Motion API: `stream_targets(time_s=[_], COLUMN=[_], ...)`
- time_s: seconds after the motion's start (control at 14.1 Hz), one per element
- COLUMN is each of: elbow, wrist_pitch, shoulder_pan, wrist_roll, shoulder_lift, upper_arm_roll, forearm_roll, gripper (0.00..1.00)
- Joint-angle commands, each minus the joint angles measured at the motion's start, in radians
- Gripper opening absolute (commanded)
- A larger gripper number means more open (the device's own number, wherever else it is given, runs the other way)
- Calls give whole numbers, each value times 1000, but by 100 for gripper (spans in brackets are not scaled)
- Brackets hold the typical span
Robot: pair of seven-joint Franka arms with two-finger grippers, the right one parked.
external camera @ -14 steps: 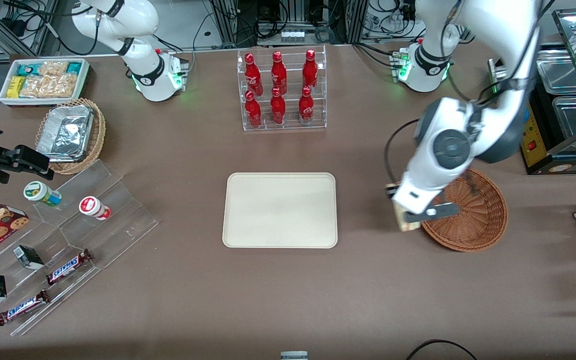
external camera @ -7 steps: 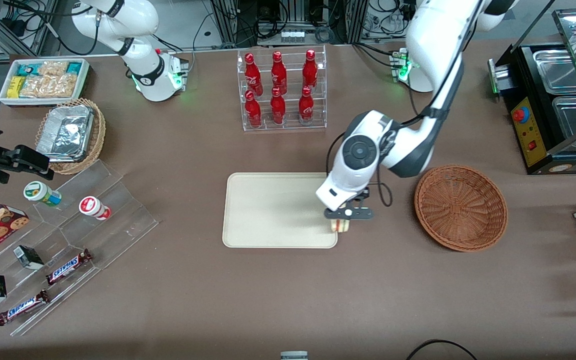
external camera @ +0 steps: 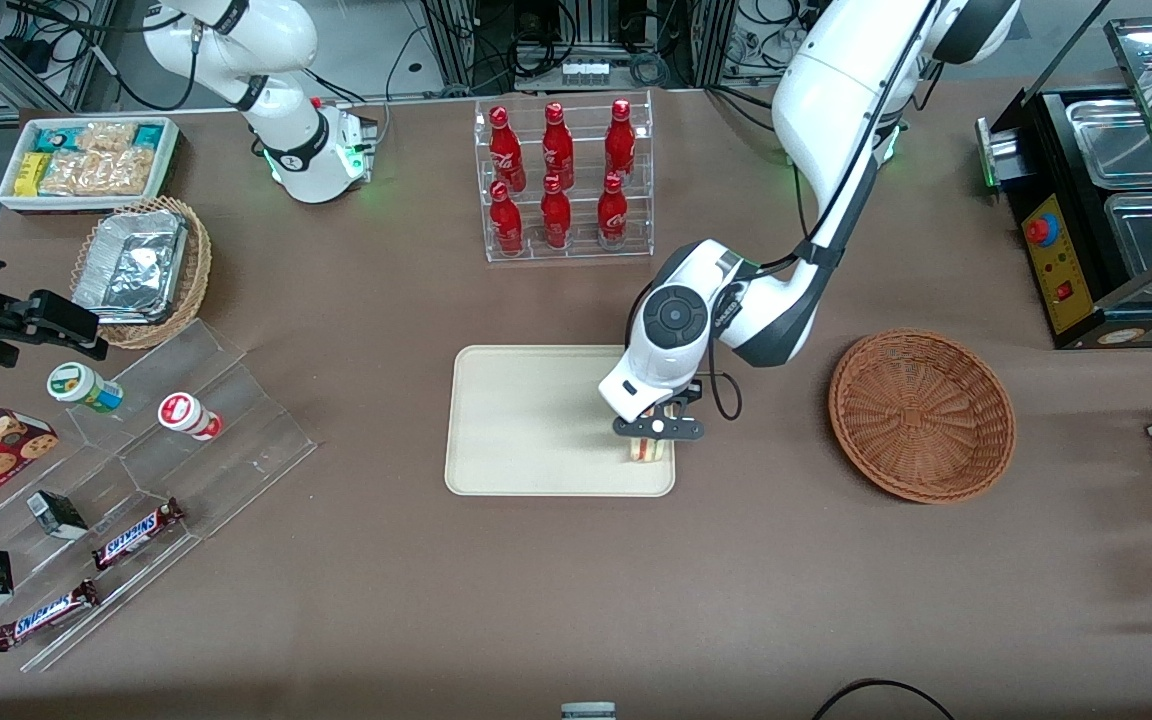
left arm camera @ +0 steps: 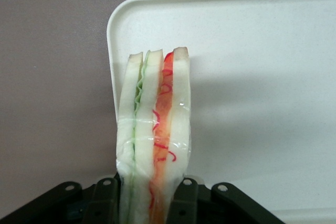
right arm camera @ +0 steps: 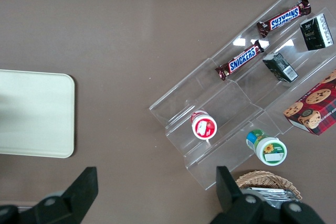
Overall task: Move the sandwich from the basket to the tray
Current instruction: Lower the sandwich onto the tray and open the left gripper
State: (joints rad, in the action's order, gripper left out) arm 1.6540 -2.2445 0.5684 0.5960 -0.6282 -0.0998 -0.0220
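Since half a second ago your gripper has carried the sandwich in from the tray's edge; the basket sits empty toward the working arm's end. Your gripper is clenched on the sandwich, whose long axis runs straight out from between the fingers. It hangs over the tray near its right-hand edge, inside the rim, so I judge you should shift inward before lowering.
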Motion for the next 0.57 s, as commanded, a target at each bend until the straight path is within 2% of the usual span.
stream_targets(time_s=[0.0, 0.14, 0.42, 0.49], elbow=[-39, -39, -42, -42], wrist_pitch=[-39, -79, -86, -89], shoulder_pan=[13, 13, 42, 42], wrist_roll=[30, 41, 37, 37], shoulder_lift=[-38, -50, -73, -73], upper_arm_roll=[11, 11, 11, 11], forearm_roll=[13, 51, 50, 48], gripper=[33, 33, 34, 42])
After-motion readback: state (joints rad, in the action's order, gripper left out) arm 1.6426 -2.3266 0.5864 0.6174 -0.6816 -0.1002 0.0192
